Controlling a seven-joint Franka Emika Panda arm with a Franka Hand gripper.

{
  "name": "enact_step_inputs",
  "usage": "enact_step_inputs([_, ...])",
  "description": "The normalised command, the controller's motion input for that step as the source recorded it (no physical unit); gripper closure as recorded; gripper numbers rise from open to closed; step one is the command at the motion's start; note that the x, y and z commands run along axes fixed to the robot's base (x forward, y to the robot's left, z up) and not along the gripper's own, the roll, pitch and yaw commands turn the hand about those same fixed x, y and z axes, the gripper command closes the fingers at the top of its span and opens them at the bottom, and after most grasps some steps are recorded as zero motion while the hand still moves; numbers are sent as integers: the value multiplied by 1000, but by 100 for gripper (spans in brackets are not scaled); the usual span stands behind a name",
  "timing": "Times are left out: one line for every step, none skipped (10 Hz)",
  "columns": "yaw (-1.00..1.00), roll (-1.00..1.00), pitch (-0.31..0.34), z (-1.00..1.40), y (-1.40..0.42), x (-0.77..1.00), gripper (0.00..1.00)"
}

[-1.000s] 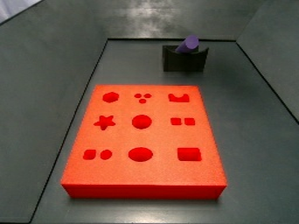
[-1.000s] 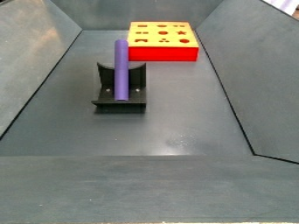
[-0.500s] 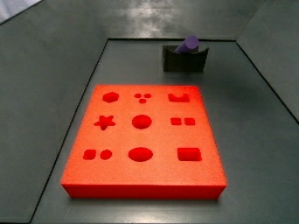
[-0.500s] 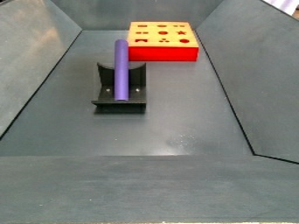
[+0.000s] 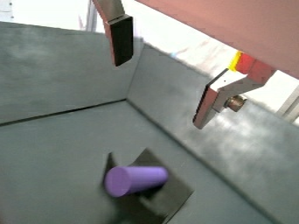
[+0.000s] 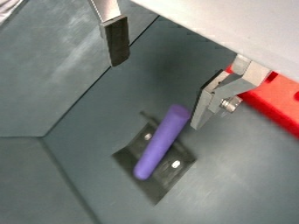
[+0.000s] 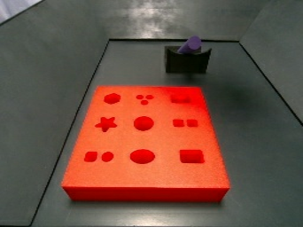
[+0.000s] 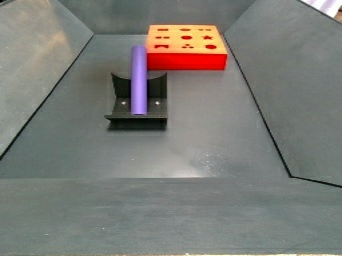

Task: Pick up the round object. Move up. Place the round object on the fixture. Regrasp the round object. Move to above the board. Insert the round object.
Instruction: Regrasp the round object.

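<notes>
Only the gripper has turned — round object (image 8: 136,79) rests on fixture (image 8: 138,112), gripper (image 6: 163,72) fingers (image 6: 117,40) apart above grey floor (image 8: 201,150).

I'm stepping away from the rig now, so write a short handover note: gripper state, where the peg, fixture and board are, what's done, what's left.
Gripper: open, empty, high above the fixture, seen only in the wrist views.
Smooth purple cylindrical peg: lying in the notch of the small dark fixture, free of the fingers.
Flat red-orange board with shaped holes: on the floor apart from the fixture, no peg in any hole.
Done: peg placed on the fixture.
Left: regrasp peg, move above board, insert.
</notes>
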Motion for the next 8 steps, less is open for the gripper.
enact_step_inputs([49,1000,51,1,-33,63,0])
enact_step_inputs([56,1000,73,-3,-36,75,0])
enact_step_inputs([72,1000,110,-4,-41,89,0])
enact_step_inputs([91,1000,142,-9,-42,95,0])
enact_step_inputs([122,873,166,-5,-49,98,0])
enact_step_inputs([133,743,164,-8,-50,99,0])
enact_step_inputs([157,488,146,-7,-50,101,0])
enact_step_inputs([178,293,118,3,-36,93,0])
